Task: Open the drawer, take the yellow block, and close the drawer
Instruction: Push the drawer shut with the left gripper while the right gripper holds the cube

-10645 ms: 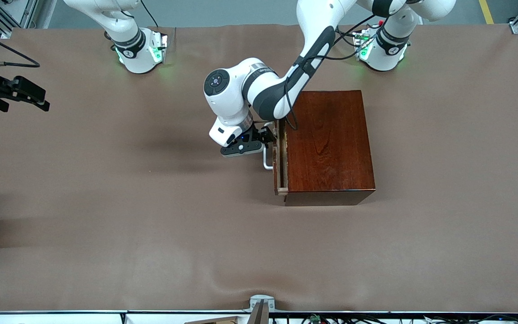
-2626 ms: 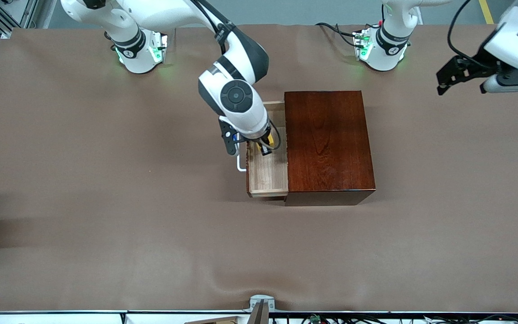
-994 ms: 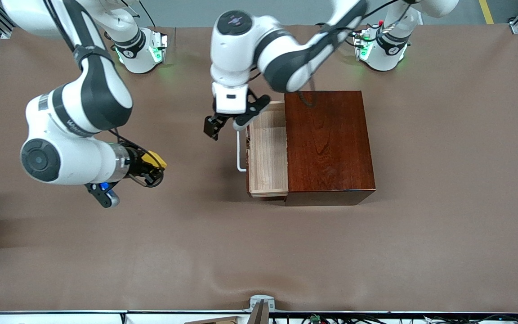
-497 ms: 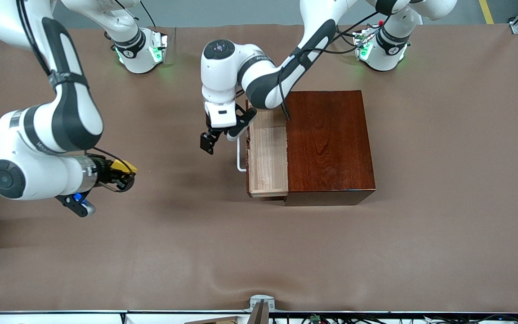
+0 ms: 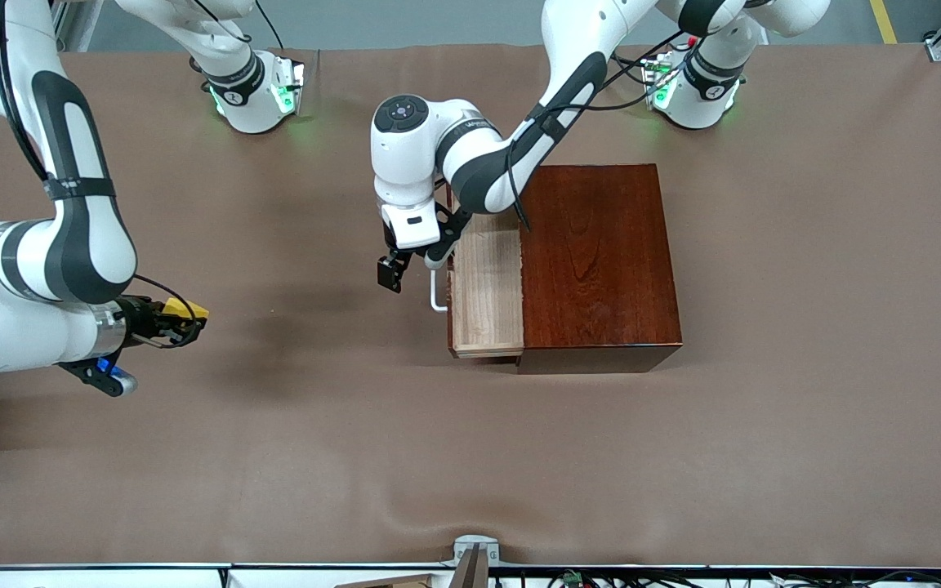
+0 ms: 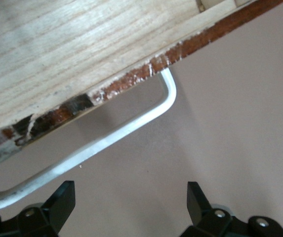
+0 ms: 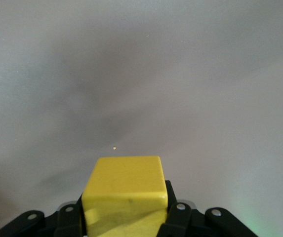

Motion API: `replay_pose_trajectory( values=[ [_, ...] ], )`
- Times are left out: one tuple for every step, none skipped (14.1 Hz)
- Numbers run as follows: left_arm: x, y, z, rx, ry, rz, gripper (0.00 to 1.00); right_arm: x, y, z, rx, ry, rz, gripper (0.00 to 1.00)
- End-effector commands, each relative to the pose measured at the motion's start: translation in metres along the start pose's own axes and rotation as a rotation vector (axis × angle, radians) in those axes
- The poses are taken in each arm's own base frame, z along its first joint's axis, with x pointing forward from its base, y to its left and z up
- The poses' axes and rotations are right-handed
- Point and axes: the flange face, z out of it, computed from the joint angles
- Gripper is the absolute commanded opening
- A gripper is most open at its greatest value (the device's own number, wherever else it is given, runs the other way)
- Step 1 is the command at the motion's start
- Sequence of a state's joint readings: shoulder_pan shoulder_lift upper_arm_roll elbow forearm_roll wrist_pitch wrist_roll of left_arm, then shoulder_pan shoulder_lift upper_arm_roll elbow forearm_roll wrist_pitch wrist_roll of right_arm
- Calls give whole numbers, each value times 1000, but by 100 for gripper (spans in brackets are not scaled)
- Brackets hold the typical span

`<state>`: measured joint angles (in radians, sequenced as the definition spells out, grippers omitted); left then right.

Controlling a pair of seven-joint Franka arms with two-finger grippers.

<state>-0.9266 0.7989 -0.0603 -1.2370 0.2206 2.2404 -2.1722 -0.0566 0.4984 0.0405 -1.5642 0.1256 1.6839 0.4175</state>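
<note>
Drawer (image 5: 487, 294): pulled out of its box (image 5: 597, 261). Left hand (image 5: 411, 265): fingers spread, beside the handle (image 5: 436, 294). Right hand (image 5: 180, 320): clamps yellow block (image 5: 185, 309), over the surface (image 5: 274, 457) near the right arm's edge.

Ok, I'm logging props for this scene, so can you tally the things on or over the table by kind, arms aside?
Boxes: 1, the dark wooden box, its drawer pulled open.
Blocks: 1, the yellow block, held in the right claw over bare table.
Total: 2.
The left claw hangs open by the drawer's handle.
</note>
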Motion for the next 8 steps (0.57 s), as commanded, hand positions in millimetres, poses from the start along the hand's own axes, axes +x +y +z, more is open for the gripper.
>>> replay_pose_trajectory(
  values=[
    [8, 6, 3, 1, 41, -34, 100, -13, 6, 3, -50, 35, -93, 0],
    [13, 7, 1, 13, 52, -39, 100, -14, 10, 13, -70, 51, -117, 0],
    [17, 7, 1, 27, 63, -44, 100, -16, 15, 22, -64, 80, -117, 0],
    [21, 7, 1, 40, 74, -43, 100, -19, 17, 34, -65, 109, -126, 0],
    [21, 5, 1, 54, 80, -26, 100, -19, 20, 43, -64, 136, -140, 0],
    [21, 5, 1, 59, 83, -20, 100, -16, 25, 51, -62, 152, -166, 0],
    [21, 5, 1, 60, 84, -18, 100, -11, 35, 56, -56, 162, -199, 0],
    [25, 6, 2, 63, 86, -23, 100, -5, 47, 61, -51, 169, -228, 0]
  ],
)
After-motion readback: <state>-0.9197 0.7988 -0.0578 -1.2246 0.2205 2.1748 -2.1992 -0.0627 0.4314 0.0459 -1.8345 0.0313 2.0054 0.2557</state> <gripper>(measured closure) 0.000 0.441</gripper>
